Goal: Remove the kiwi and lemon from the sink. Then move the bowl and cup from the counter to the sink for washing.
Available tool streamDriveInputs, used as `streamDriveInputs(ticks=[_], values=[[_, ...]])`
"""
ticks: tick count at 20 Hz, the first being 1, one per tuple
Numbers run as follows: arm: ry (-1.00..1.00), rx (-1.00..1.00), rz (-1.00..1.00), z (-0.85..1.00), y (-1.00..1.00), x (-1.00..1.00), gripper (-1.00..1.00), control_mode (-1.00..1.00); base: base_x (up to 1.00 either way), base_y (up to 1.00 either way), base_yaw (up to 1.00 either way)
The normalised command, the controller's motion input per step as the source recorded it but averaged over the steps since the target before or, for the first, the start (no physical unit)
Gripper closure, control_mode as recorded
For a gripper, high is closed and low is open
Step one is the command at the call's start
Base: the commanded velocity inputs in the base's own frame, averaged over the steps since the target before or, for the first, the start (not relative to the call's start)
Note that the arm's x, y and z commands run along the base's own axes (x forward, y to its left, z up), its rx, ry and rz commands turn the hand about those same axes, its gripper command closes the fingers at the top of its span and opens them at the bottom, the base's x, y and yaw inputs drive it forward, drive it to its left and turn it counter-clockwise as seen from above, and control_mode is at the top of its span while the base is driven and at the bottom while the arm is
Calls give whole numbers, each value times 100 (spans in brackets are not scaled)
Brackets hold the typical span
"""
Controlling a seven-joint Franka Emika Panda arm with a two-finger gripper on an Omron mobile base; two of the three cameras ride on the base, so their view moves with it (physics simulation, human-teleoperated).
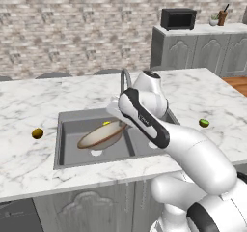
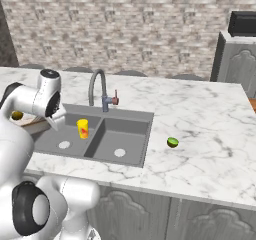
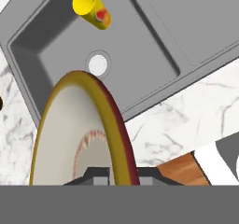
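My gripper (image 3: 120,179) is shut on the rim of the tan bowl (image 3: 77,134), which has a brown rim. The bowl (image 1: 100,136) hangs tilted over the left basin of the dark grey sink (image 1: 67,129). Inside that basin the yellow cup (image 2: 83,128) with a red-orange mark stands upright, seen as the cup (image 3: 92,7) beyond the bowl in the hand view. The golden-brown lemon (image 1: 37,133) lies on the marble counter (image 1: 29,100) left of the sink. The greenish kiwi (image 1: 204,123) lies on the counter to the right.
A curved steel faucet (image 2: 100,86) rises behind the sink's divider. A far grey cabinet carries a black microwave (image 1: 178,19). My own arm crosses above the right basin (image 2: 120,139). The counter's front edge runs just below the sink.
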Motion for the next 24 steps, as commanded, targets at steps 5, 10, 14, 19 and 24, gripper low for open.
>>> streamDriveInputs(ticks=[5, 10, 14, 19, 24], values=[[-11, -5, 0, 0, -22, 0, 100, -100, 0, 0, 0], [-10, 0, 0, 0, -17, 1, 100, -100, 0, 0, 0], [-7, 0, 0, 0, -11, 7, 100, -100, 0, 0, 0], [-1, 0, 0, 0, -7, 15, 100, -100, 0, 0, 0], [0, 0, 0, 0, -4, 18, 100, -100, 0, 0, 0]])
